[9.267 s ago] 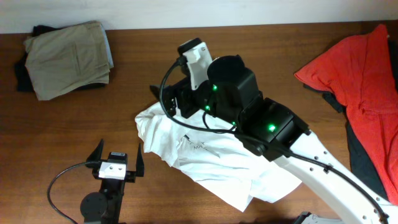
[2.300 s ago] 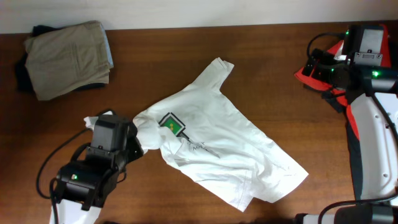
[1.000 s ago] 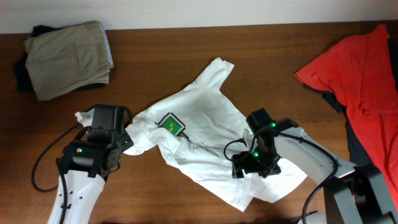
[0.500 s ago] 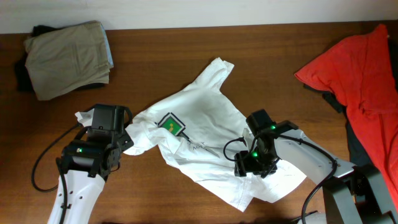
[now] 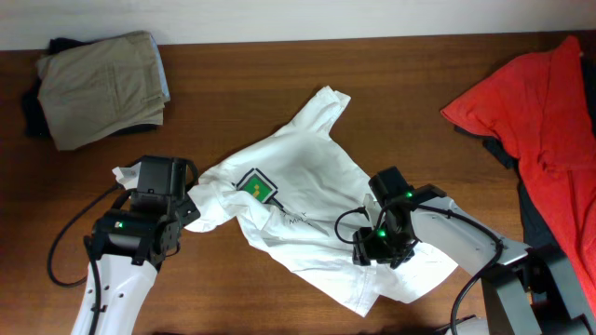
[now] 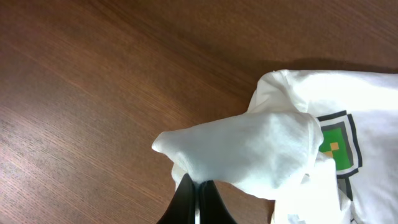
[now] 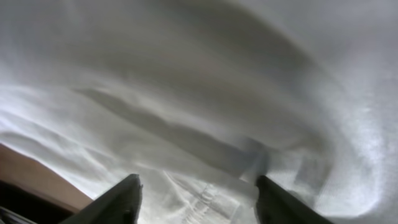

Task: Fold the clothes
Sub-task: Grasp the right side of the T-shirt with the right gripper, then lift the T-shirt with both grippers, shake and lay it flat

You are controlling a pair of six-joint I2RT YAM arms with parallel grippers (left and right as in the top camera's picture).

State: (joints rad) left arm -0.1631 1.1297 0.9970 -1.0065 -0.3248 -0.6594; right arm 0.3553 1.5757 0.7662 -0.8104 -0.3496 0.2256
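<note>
Tightly pinched white shirt [image 6: 261,146] in left gripper [image 6: 196,196], right gripper [image 7: 196,190] astride its cloth

white shirt [image 7: 186,93] blurred close up, red garment [image 5: 549,121] cut by edge

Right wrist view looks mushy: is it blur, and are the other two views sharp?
Right wrist: yes, the white shirt fills the frame too close, folds and fingers soft. Left wrist: sharp, table grain and green patch crisp. Overhead: evenly lit, no glare.
</note>
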